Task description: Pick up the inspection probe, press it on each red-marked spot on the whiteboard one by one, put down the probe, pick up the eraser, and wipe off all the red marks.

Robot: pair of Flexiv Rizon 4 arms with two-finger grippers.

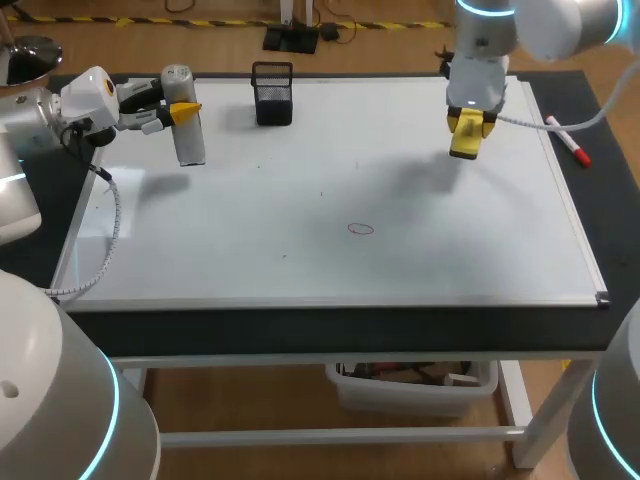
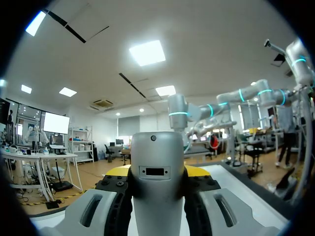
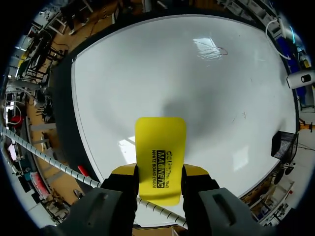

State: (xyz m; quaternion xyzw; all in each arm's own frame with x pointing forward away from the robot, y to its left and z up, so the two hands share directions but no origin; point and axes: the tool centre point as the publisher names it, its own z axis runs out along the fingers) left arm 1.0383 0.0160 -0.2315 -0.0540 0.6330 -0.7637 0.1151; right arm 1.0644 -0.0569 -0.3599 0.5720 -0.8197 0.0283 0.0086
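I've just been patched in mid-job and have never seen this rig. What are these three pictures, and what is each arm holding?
This is a robot with two arms, each ending in a two-finger gripper with yellow tips. The head view looks down on the table from behind the robot. The two round views come from cameras on the wrists, looking out along the fingers.

A whiteboard covers most of the table. It has one small red mark near its middle. A black cup stands at its far edge, and a red marker lies beside it on the right.

The left gripper is shut on the grey probe. The right gripper is shut on the yellow eraser, above the board.
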